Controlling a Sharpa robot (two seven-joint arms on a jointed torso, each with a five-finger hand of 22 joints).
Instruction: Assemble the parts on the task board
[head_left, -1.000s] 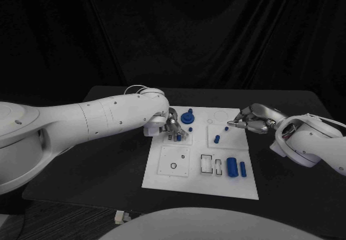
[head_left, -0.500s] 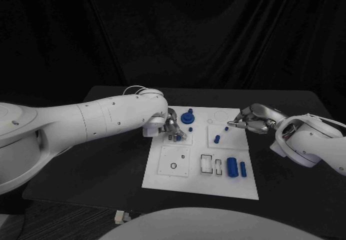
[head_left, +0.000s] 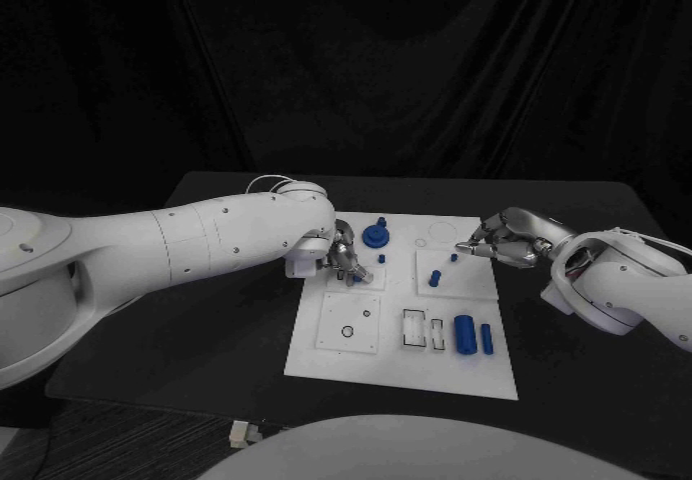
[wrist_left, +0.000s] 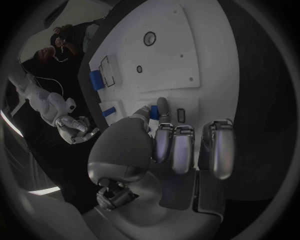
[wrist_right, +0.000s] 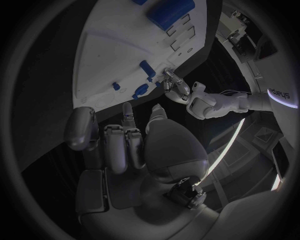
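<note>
Left hand (head_left: 340, 256) low over the white board (head_left: 389, 350) on the desk (head_left: 216, 320), fingers (wrist_left: 164, 111) pinching a small blue peg (wrist_left: 154, 112), likely to seat it in a slot. Right hand (head_left: 498, 243) hovers at the board's far right edge; grip unclear. Blue cylinder (head_left: 464, 334) lies unplaced near the front.

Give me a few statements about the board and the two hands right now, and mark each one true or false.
1. The task board lies on a black table. True.
2. The left hand is off the board, resting on the bare table. False: it is over the board's far left part, by a small blue part.
3. The right hand is at the board's far right corner. True.
4. The large blue cylinder stands upright. False: it lies flat near the board's right side.
</note>
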